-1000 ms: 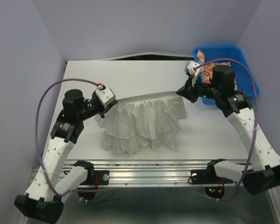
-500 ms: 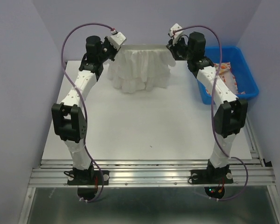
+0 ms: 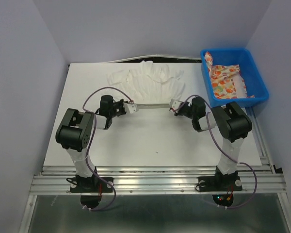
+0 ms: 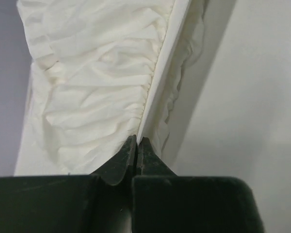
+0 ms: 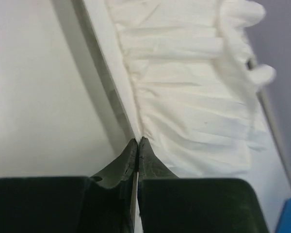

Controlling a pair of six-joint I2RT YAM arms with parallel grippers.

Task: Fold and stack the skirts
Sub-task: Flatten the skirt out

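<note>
Two pinches are holding taut: left gripper (image 4: 137, 143) and right gripper (image 5: 137, 142) are clamping opposite waistband ends of the white skirt (image 3: 148, 80), which is lying left of the bin (image 3: 225, 50); cloth is looking light, limp, unslippery, so corners are probably suiting best.

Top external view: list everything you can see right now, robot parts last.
white skirt: one, white with ruffles, spread flat at the far middle of the table, waistband edge nearest the arms
printed skirt: one, cream with orange, red and yellow print, bunched inside the bin
blue bin: one, blue, far right corner
table: one, white, under everything
left gripper: one, black fingers, shut on the white skirt's waistband, left end
right gripper: one, black fingers, shut on the waistband's right end
</note>
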